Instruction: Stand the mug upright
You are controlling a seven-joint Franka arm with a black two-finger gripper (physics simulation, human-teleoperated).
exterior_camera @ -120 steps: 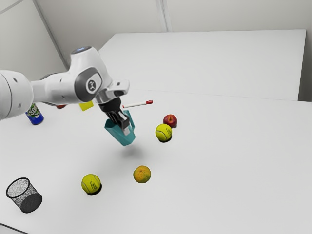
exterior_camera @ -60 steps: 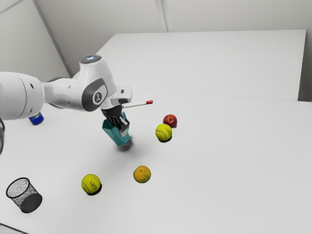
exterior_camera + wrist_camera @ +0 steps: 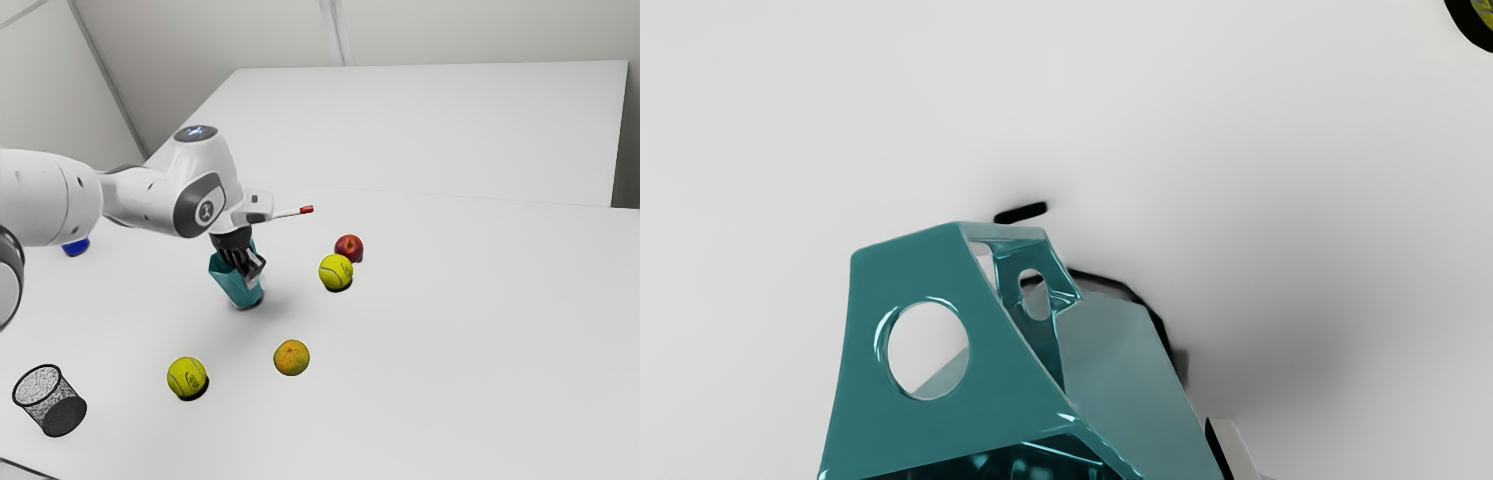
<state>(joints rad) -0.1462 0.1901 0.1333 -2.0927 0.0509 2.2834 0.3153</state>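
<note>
Pinched in the hand (image 3: pixel 248 277), the mug (image 3: pixel 234 288) leans mouth-up, its base low by the tabletop (image 3: pixel 450 340), short of the far edge; final straightening and release seem left.

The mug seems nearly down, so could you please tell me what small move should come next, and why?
I would gently turn the mug more upright, bringing its rim toward the exterior view's right, before the pincer lets go. It leans toward that view's left, and a dark shadow hugs its base, so the table is probably close enough to seat it.
</note>
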